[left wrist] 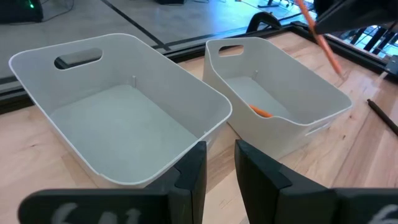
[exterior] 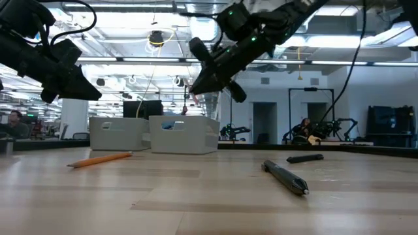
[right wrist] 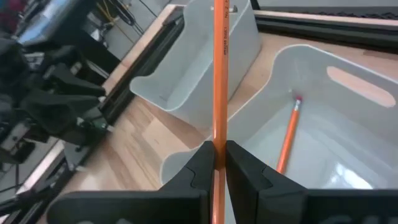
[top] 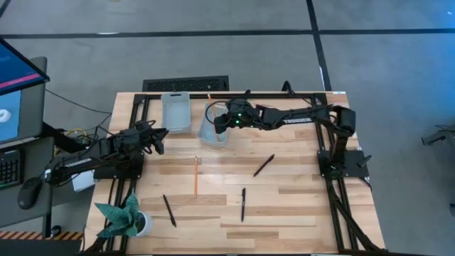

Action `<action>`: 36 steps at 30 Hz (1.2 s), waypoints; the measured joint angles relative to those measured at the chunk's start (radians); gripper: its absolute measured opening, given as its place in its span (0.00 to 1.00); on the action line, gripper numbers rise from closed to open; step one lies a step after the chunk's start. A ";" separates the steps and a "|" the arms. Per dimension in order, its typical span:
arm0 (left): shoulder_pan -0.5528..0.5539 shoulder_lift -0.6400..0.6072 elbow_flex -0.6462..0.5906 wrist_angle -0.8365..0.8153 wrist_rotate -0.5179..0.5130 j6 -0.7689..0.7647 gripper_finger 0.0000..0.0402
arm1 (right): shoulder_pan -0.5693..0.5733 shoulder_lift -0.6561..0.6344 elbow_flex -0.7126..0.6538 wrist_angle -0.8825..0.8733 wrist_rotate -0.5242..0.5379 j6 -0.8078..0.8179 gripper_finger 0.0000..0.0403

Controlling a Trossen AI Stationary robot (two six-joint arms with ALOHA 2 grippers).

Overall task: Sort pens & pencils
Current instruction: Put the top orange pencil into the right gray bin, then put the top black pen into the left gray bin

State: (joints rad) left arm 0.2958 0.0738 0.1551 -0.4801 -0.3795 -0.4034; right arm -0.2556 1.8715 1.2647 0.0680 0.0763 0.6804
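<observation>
Above the upper-middle bin [top: 213,126], already holding one pencil [right wrist: 287,138], the right gripper [right wrist: 216,163] is pinching a second pencil [right wrist: 219,68] in its jaws, while one pencil [top: 195,176] and three pens [top: 242,203] are lying unsorted on the tabletop [top: 298,206] and the left gripper [left wrist: 219,167], jaws slightly parted and empty, is idling.

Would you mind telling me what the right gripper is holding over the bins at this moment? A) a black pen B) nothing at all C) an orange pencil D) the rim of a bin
C: the right gripper is shut on an orange pencil above the bin that already holds another pencil, while the three black pens lie on the table.
</observation>
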 joint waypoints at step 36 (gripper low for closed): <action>0.000 0.000 0.000 0.000 0.000 0.000 0.18 | -0.009 0.136 0.136 -0.273 -0.104 -0.017 0.22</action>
State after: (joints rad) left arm 0.2962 0.0740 0.1551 -0.4805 -0.3798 -0.4034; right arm -0.2642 2.0079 1.4006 -0.2050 -0.0273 0.6632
